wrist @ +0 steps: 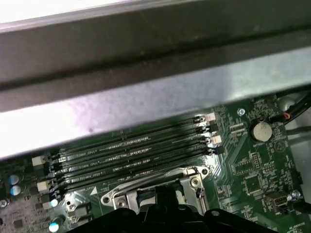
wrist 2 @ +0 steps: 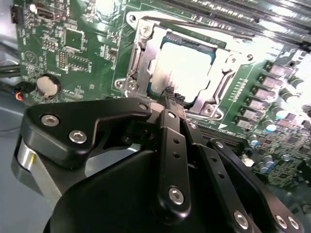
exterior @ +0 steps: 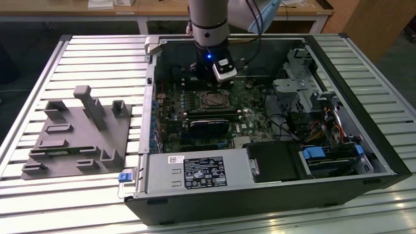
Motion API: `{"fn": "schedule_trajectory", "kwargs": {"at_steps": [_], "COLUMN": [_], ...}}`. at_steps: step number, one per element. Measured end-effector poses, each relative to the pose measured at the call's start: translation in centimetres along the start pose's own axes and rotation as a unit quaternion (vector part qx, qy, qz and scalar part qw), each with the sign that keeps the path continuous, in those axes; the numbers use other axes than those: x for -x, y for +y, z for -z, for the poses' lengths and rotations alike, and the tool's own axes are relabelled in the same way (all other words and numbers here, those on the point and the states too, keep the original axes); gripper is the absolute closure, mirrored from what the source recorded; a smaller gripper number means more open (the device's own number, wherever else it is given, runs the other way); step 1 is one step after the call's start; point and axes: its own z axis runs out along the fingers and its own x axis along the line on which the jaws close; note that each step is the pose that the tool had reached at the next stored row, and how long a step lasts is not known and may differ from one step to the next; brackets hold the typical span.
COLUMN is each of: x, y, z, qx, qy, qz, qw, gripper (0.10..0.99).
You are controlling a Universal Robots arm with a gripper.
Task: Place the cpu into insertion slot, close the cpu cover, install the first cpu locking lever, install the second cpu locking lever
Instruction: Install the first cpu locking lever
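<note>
The cpu [wrist 2: 187, 68] lies flat in the insertion slot [exterior: 213, 101] on the green motherboard inside the open computer case. Its pale metal top shows through the cut-out of the cpu cover [wrist 2: 142, 53], which lies down over it. A thin metal lever rod [wrist 2: 180, 22] runs along one edge of the cover; whether it is latched I cannot tell. My gripper [wrist 2: 171, 94] hangs just above the socket's edge with its black fingertips together and nothing between them. In the exterior view the gripper [exterior: 221, 83] stands over the far side of the socket. The cover's frame [wrist: 192, 178] also appears in the first wrist view.
Long black memory slots [wrist: 131, 150] run beside the socket, close to the case wall [wrist: 146, 58]. A black card [exterior: 208, 127] sits in front of the socket, the power supply [exterior: 195, 170] nearer still. A drive cage [exterior: 293, 87] with cables is on the exterior view's right. A grey fixture [exterior: 78, 131] lies outside the case.
</note>
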Motion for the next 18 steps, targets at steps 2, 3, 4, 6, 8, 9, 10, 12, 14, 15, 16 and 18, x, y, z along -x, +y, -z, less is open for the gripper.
{"fn": "schedule_trajectory", "kwargs": {"at_steps": [2,3,4,6,8,9,10,12,14,15,16,18], "x": [0.06,0.1,0.13,0.2,0.28,0.31,0.33,0.35,0.36,0.36,0.36,0.36], "y": [-0.18,-0.29,-0.41,-0.67,-0.93,-1.05,-1.13,-1.21,-1.22,-1.22,-1.22,-1.21], "z": [0.01,0.0,0.01,0.02,0.03,0.03,0.04,0.04,0.04,0.04,0.04,0.04], "qx": [-0.0022,-0.0029,-0.0036,-0.0051,-0.0066,-0.0075,-0.0089,-0.0132,-0.0154,-0.0155,-0.0155,-0.0157], "qy": [0.0027,0.0035,0.0042,0.0054,0.0063,0.0066,0.0067,0.0061,0.0056,0.0056,0.0056,0.0055], "qz": [0.0,-0.001,-0.001,-0.001,-0.002,-0.002,-0.002,-0.002,-0.002,-0.002,-0.002,-0.002], "qw": [1.0,1.0,1.0,1.0,1.0,0.9999,0.9999,0.9999,0.9999,0.9999,0.9999,0.9999], "gripper": [0.98,0.98,0.98,0.98,0.98,0.98,0.98,0.98,0.98,0.98,0.98,0.98]}}
